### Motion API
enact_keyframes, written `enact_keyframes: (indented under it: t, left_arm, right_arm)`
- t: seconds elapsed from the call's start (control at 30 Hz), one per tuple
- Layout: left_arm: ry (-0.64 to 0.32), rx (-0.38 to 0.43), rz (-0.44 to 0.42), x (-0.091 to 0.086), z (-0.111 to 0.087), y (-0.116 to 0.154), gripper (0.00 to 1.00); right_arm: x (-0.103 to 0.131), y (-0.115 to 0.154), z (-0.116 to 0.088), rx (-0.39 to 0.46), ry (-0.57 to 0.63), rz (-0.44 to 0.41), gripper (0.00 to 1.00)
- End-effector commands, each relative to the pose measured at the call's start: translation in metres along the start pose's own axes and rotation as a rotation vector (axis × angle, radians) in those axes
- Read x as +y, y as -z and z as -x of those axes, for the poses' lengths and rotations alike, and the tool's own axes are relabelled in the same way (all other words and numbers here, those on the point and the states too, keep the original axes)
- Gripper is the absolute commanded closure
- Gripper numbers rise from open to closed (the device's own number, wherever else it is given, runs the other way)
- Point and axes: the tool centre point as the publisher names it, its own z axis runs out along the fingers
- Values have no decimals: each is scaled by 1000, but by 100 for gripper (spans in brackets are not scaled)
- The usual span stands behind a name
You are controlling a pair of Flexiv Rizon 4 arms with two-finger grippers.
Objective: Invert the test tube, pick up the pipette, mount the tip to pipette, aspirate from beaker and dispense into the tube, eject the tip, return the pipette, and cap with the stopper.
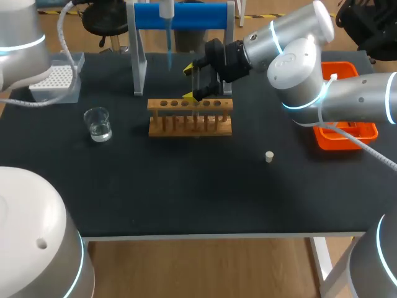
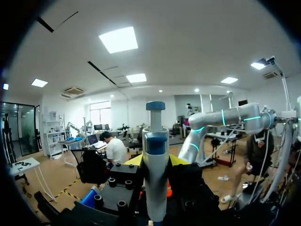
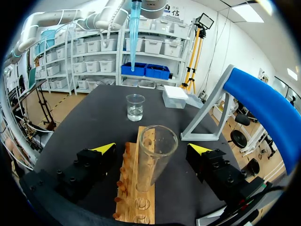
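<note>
A clear test tube (image 3: 153, 155) stands upright, mouth up, in the wooden rack (image 1: 190, 118). My right gripper (image 1: 190, 82) is open around the tube, its yellow tips (image 3: 104, 148) apart from the glass on both sides. Held up in the air is the pipette (image 1: 166, 9) with a blue tip (image 1: 169, 49) mounted. My left gripper (image 2: 155, 160) is shut on the pipette (image 2: 154, 155); the head view cuts this gripper off. A glass beaker (image 1: 98, 124) with water stands left of the rack. The small white stopper (image 1: 269, 157) lies on the mat to the right.
A white tip box (image 1: 56, 77) sits at the back left. An orange tray (image 1: 344, 133) lies at the right edge under my right arm. The stand's grey legs (image 1: 139, 62) rise just behind the rack.
</note>
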Motion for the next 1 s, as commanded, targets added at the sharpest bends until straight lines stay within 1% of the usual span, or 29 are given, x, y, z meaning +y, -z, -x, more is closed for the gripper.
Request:
enact_keyframes:
  t: [0.03,0.87,1.0]
  left_arm:
    - [1,35,2,-1,6,-1,100]
    - [1,35,2,-1,6,-1,100]
    - [3,40,-3,3,7,-6,100]
  right_arm:
    - [0,1,0,1,1,-2,0]
    - [0,1,0,1,1,-2,0]
    - [0,1,0,1,1,-2,0]
